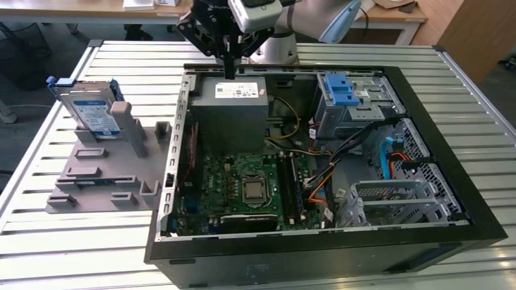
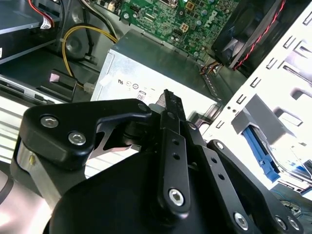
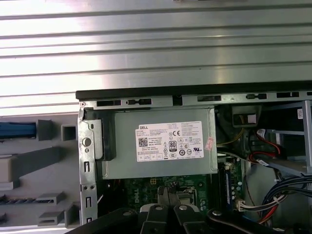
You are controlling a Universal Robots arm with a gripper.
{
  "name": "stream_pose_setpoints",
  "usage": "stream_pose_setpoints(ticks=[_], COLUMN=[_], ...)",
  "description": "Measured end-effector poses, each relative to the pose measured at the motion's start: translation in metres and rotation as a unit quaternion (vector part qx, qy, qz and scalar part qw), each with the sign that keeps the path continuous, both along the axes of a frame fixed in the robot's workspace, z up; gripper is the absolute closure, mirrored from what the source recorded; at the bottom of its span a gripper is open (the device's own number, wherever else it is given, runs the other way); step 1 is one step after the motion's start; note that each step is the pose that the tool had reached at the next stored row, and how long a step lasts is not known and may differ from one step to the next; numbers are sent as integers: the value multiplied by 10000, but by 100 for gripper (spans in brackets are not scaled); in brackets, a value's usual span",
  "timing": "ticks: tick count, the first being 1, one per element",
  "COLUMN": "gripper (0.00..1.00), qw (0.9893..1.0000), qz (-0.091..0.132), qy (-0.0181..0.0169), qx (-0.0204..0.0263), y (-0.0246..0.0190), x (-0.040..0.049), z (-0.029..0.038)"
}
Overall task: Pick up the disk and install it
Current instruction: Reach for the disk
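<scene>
Flat silver disk, blue-framed; black gripper

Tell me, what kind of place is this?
Most likely a robot workshop or lab. An open computer case lies on a slatted metal table, the arm's gripper hangs over it, and the disk stands in a grey holder at the exterior view's left.

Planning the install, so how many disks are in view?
1. The disk stands upright on the grey stand at the exterior view's left, outside the case. The case's bays could hide more.
</scene>
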State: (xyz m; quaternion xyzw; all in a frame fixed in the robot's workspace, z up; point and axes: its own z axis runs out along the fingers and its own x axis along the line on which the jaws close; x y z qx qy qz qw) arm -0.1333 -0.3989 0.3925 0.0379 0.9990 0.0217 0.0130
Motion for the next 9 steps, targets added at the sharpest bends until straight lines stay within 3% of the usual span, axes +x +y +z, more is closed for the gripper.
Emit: stream_pose_setpoints(ticks=[9], gripper=[89], qw=[10000], qz=[0], qy=[3], qx=[0], y=[0], x=[-16], z=[-6])
